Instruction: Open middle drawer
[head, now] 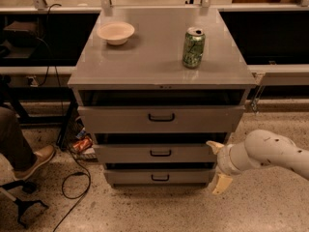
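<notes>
Fingers (pixel 221 183) of the end effector (pixel 212 167) stand spread apart, one above the other, released and with nothing held between them. I have the end effector low at the right end of the drawer stack, on the tip of a thick white arm (pixel 270 153) that comes in from the right edge of my view. Its upper finger lies at the right end of the middle drawer's front. From here I cannot tell whether it touches the panel or only sits just beside it.

The middle drawer (pixel 120 153), a grey metal drawer with a small black bar handle (pixel 160 152), is the second of three in a grey metal table (pixel 145 66). A dark gap shows above its front. Above it is a taller grey drawer (pixel 116 120), below it a thinner grey drawer (pixel 125 177), each with a similar black handle.

On the table top a shallow cream bowl (pixel 116 33) sits towards the back left, and a green drink can (pixel 193 47) stands upright towards the right, well apart from the bowl.

Left of the table, on the speckled floor (pixel 159 209), I see a person's brown shoe (pixel 39 157), a looped black cable (pixel 72 182) and an orange packet (pixel 82 144).
</notes>
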`<move>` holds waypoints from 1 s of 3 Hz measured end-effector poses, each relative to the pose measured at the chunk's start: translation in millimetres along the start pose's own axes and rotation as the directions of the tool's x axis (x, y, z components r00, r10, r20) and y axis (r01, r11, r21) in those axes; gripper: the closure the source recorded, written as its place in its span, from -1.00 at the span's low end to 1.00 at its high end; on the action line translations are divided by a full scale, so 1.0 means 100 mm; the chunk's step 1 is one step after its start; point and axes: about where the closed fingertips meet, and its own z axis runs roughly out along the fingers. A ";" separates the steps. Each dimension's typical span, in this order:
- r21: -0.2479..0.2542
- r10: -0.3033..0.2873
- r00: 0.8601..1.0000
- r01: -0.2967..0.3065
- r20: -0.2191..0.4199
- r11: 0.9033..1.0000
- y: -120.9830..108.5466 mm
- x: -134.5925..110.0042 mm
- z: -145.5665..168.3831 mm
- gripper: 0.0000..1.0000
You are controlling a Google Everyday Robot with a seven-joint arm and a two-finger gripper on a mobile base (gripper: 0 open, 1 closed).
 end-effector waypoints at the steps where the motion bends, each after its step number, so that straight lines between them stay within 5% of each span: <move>1: 0.023 0.015 0.999 -0.016 0.038 1.000 -0.23 0.26 0.57 -1.00; 3: 0.013 -0.027 0.999 0.027 0.045 1.000 -0.28 0.31 0.74 -1.00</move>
